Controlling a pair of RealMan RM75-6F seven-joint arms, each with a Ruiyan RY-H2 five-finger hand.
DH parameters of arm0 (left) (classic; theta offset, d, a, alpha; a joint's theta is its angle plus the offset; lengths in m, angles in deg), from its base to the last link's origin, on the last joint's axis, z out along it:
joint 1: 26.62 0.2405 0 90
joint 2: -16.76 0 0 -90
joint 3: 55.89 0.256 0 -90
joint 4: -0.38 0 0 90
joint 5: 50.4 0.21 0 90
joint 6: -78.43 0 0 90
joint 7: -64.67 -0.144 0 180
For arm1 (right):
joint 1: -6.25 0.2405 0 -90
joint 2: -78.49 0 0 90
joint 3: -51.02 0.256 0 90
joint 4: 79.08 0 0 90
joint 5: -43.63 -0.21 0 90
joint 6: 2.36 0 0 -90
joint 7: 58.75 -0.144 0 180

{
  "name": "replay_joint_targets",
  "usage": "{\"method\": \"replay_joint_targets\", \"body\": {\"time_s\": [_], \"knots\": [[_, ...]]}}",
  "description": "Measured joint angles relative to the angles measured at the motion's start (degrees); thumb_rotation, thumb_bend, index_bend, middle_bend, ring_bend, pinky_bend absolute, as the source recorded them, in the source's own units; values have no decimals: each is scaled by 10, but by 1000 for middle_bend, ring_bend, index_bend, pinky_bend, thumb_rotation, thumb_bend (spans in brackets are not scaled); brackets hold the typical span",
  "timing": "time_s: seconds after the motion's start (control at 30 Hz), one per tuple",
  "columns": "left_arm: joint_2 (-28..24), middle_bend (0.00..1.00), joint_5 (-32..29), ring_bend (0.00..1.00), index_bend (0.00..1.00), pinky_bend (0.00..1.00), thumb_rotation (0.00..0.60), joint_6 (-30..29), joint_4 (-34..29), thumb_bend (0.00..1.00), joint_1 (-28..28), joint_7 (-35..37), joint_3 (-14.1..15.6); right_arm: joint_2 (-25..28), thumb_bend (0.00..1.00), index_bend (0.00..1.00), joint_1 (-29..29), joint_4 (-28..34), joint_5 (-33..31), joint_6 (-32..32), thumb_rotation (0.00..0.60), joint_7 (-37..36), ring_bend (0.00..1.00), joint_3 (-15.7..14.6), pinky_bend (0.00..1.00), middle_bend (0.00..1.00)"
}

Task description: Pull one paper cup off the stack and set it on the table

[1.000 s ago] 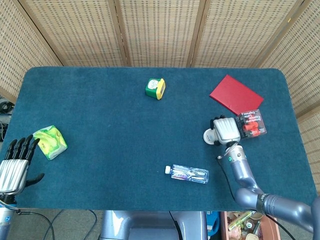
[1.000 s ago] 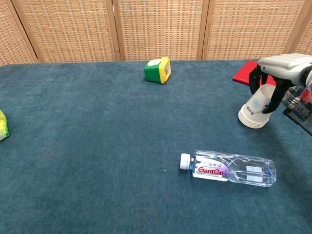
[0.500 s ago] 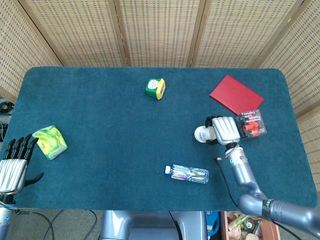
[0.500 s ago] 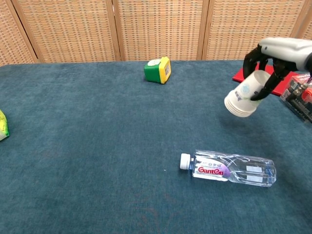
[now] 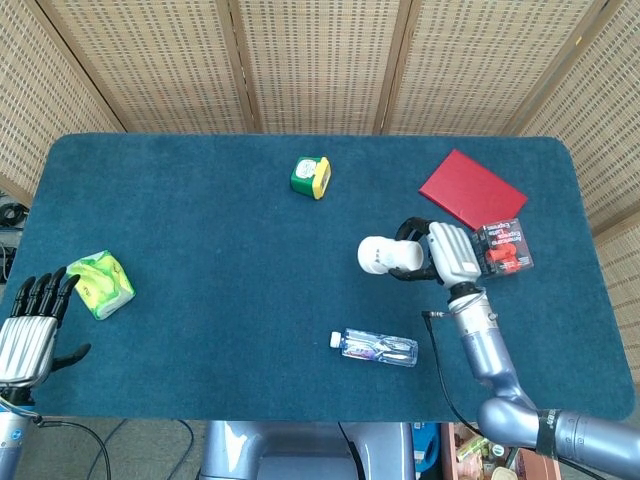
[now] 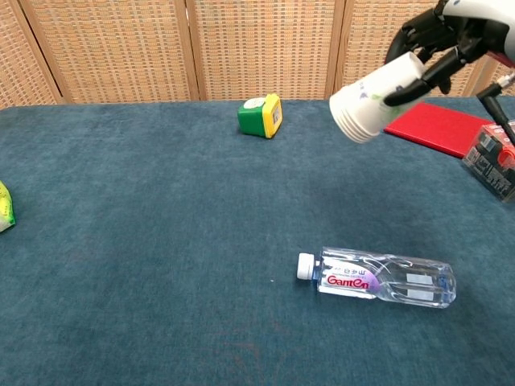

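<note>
A stack of white paper cups (image 5: pixel 384 256) (image 6: pixel 372 98) hangs in the air above the table, lying on its side with the cup rims pointing left. My right hand (image 5: pixel 442 251) (image 6: pixel 455 26) grips the stack near its closed end, with dark fingers wrapped round it. At the lower left of the head view my left hand (image 5: pixel 30 326) hovers at the table's near left corner, fingers straight and apart, holding nothing. The chest view does not show it.
A clear water bottle (image 5: pixel 376 348) (image 6: pixel 380 276) lies on the blue table (image 5: pixel 220 260) in front of the stack. A red book (image 5: pixel 470 188) (image 6: pixel 438 127), a small black-and-red box (image 5: pixel 502 248) (image 6: pixel 491 154), a green-and-yellow box (image 5: pixel 310 176) (image 6: pixel 261 115) and a green-yellow pouch (image 5: pixel 100 284) also lie there.
My right hand has lifted the cup stack off the table and carried it up and to the left. The left hand has stayed put.
</note>
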Motion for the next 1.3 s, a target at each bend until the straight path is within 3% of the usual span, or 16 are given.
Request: {"method": "replay_joint_targets", "body": {"time_s": [0.23, 0.83, 1.13, 1.3], "knots": [[1, 0, -2, 0, 0, 0, 600, 1, 4, 174, -1, 6, 0, -24, 172, 744, 3, 51, -41, 14, 600, -37, 476, 27, 713, 615], [15, 0, -14, 0, 0, 0, 600, 24, 19, 174, -12, 48, -6, -122, 172, 744, 87, 57, -95, 42, 600, 23, 476, 56, 713, 615], [45, 0, 6, 0, 0, 0, 600, 34, 20, 174, -40, 207, -26, -141, 172, 744, 109, 36, -121, 43, 600, 35, 477, 67, 713, 616], [57, 0, 4, 0, 3, 0, 600, 74, 13, 174, -73, 307, -43, -144, 172, 744, 119, 24, -138, 41, 600, 38, 478, 78, 713, 616]]}}
